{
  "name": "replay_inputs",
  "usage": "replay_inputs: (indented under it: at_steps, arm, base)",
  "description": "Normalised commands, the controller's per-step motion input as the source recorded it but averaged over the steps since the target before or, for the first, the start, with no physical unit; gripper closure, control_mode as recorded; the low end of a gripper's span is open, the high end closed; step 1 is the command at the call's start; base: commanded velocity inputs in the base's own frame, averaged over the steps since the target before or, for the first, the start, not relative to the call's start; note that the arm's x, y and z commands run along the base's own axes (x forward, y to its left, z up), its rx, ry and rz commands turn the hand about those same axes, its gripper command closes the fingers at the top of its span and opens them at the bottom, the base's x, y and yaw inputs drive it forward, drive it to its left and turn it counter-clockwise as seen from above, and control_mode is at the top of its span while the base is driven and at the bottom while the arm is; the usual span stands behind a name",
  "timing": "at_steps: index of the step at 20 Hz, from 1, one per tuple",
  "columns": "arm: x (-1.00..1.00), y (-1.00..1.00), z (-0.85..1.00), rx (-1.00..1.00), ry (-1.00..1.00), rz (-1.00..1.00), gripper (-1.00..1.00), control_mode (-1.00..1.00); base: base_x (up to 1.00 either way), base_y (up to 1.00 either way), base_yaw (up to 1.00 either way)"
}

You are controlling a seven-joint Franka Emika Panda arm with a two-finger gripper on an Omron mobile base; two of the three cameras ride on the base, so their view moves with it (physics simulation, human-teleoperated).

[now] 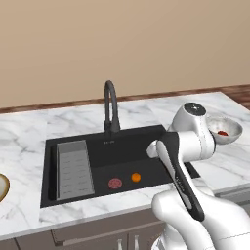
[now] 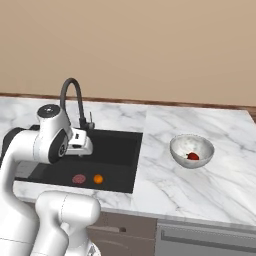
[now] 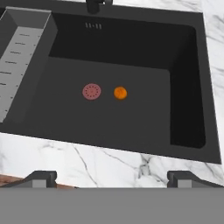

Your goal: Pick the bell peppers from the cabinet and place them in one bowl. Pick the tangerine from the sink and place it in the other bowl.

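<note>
Tangerine [image 3: 120,92] sits on the sink [image 3: 188,87] floor, just beside the pink drain [image 3: 91,91], well below my claw [image 3: 112,178]. Claw is wide open, holding nothing, hovering over the sink. One pepper [image 2: 193,156] lies in the white bowl [image 2: 178,150]; tan bowl [image 1: 3,191] waits far left. Risks, as I judge: round fruit could roll off my fingertips if I close off-centre, and the sink wall could clip my wrist on descent.
</note>
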Motion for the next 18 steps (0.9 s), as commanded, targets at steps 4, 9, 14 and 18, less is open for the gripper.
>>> replay_inputs:
  at_steps: [4, 9, 14, 18]
  arm:
    - [0.34, 0.0, 0.0, 0.0, 0.14, 0.0, -1.0, -1.0]
    - [0.4, 0.0, 0.0, 0.0, 0.08, 0.0, -1.0, -1.0]
    - [0.29, 0.02, 0.0, 0.0, 0.04, 0.0, -1.0, -1.0]
    - [0.27, 0.0, 0.0, 0.0, 0.01, 0.0, -1.0, -1.0]
  base:
    - [0.0, 0.0, 0.0]
    - [0.0, 0.0, 0.0]
    - [0.0, 0.0, 0.0]
    - [0.0, 0.0, 0.0]
